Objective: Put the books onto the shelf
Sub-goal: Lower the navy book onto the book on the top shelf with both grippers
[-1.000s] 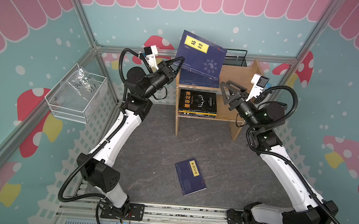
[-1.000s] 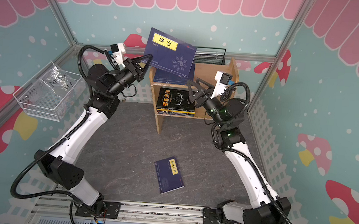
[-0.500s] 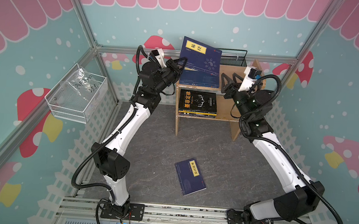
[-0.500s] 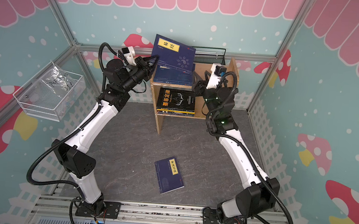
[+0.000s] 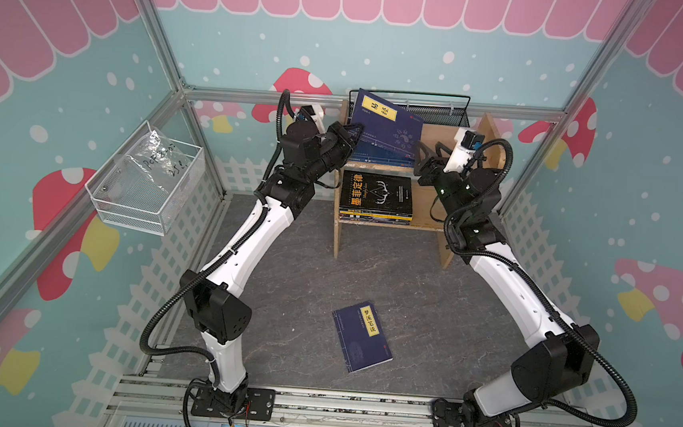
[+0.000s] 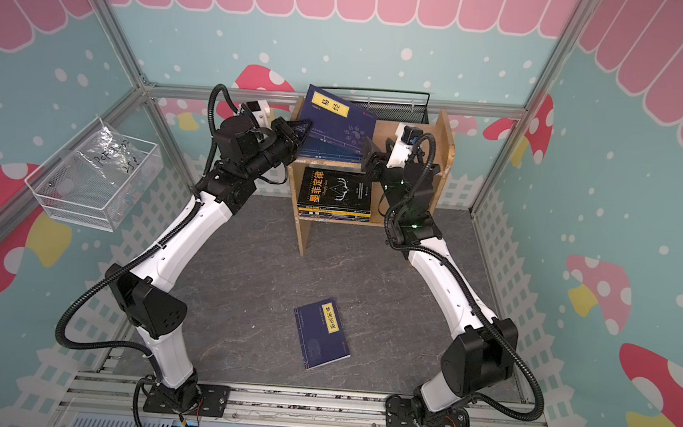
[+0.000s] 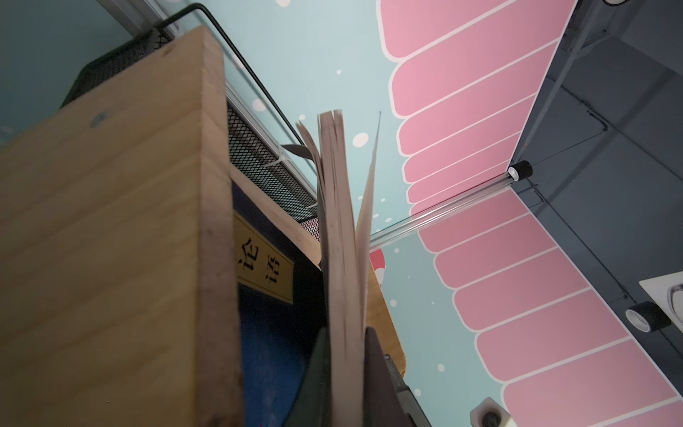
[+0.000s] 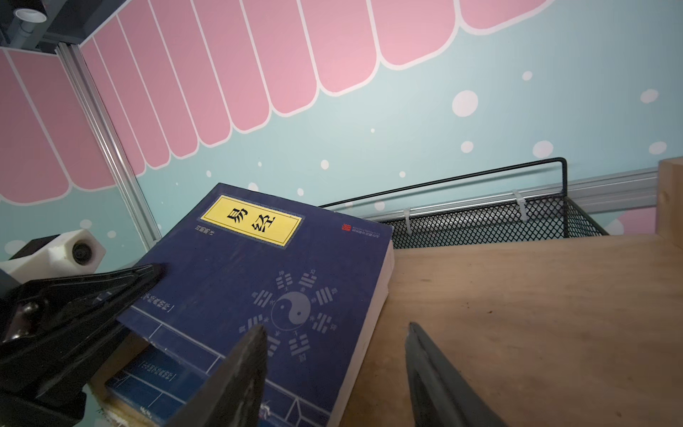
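Grey floor mat [image 5: 284, 285]: one navy book with a yellow label [image 5: 361, 337] lies flat near the middle, well apart from the shelf.

Shelf [image 5: 337, 239]: stands at the far middle of the mat, two tiers, light wood. A black mesh basket [image 5: 443, 114] sits just behind it. A white wire basket [image 5: 145, 191] hangs on the left wall.

Lower tier: a small flat stack with a black book [image 5: 377, 192] on top and yellow spines showing beneath it.

Top tier, left part: a navy book [image 8: 148, 377] lies flat. Above it is the held navy book [image 5: 386, 122], tilted, with its left side raised and its right page edge low by the bare board. Contact with the board cannot be told. Both top views show its far edge standing above the back of the shelf.

Left gripper [image 5: 350, 136]: clamped on the held book's near left edge. The left wrist view shows the page block [image 7: 340, 258] pinched between the two dark fingers, with the loose pages fanning out beyond them.

Right gripper [image 8: 334, 329]: over the top tier at the right, its fingers about half spread and holding nothing. One fingertip [image 8: 255, 336] lies over the held book's near right corner, and the other is over bare wood. Whether either fingertip touches cannot be told.
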Available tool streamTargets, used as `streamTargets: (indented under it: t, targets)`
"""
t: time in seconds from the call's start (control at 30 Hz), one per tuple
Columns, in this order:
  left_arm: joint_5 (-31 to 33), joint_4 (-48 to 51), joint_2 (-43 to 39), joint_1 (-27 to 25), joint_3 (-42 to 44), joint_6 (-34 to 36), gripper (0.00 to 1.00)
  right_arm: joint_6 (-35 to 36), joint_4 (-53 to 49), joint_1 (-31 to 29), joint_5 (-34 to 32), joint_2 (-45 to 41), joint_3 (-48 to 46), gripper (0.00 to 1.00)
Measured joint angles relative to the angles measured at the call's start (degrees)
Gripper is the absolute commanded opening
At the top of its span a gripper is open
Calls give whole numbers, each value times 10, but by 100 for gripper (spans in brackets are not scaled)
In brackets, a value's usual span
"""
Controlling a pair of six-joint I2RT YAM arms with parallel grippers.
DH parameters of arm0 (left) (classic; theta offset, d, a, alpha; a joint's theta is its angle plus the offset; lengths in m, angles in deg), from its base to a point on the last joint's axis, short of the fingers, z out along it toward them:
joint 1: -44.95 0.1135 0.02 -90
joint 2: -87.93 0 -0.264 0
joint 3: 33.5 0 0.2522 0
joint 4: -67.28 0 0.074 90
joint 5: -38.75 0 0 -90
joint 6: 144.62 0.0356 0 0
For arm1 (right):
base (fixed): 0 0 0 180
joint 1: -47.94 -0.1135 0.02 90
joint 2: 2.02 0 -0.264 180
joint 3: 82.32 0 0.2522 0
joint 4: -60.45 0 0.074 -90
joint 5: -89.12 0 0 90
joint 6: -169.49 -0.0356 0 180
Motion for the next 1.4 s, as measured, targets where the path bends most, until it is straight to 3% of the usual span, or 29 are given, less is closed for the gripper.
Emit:
streamTargets:
  t: [0.27, 0.8, 1.2, 1.3, 1.4]
  targets:
    - [22, -21, -19, 0, 37, 1, 0, -11, 4, 0, 10, 7, 11, 54]
    - [4, -23, -33, -3, 56, -17, 0, -27, 5, 0, 35, 24, 25, 57]
    - [-3, -25, -53, -19, 96, -30, 5, -41, -29, 0, 37, 41, 60, 48]
    - [2, -25, -60, -19, 101, -29, 5, -42, -29, 0, 43, 46, 66, 50]
    - [11, -25, -66, -19, 101, -28, 5, -42, -28, 0, 49, 46, 68, 59]
